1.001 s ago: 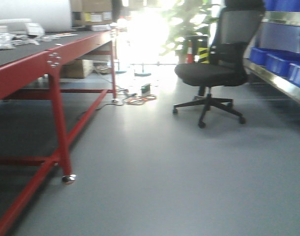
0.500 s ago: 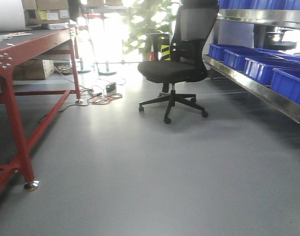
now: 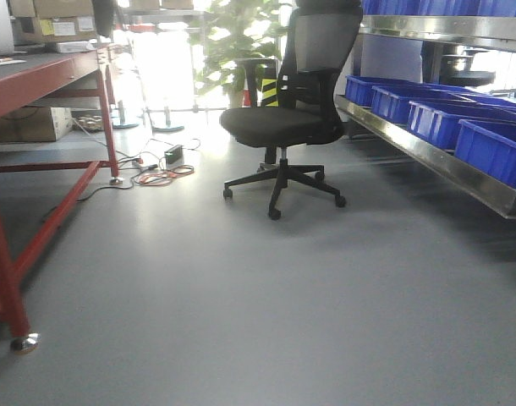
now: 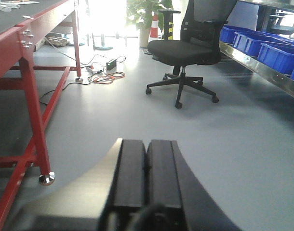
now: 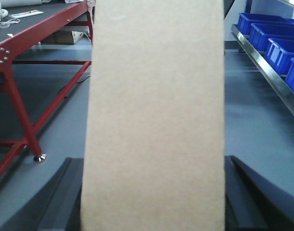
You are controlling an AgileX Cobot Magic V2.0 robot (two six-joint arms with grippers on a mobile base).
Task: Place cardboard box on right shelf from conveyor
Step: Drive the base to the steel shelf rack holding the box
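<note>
The cardboard box, plain tan and upright, fills the middle of the right wrist view. My right gripper is shut on it, one dark finger pressed to each side. In the left wrist view my left gripper is shut with nothing between its pads, hanging above grey floor. The right shelf, shiny steel with a reflective front lip, runs along the right side of the front view and also shows as the shelf past the box. The conveyor is out of view.
A black office chair stands mid-floor ahead. Blue bins line the steel shelf. A red-framed workbench is at the left, its foot near me. Cables lie on the floor, with a plant beyond.
The front view has swung to the right: the red workbench slid off to the left, and the chair and the steel shelf with bins moved leftwards into fuller view.
</note>
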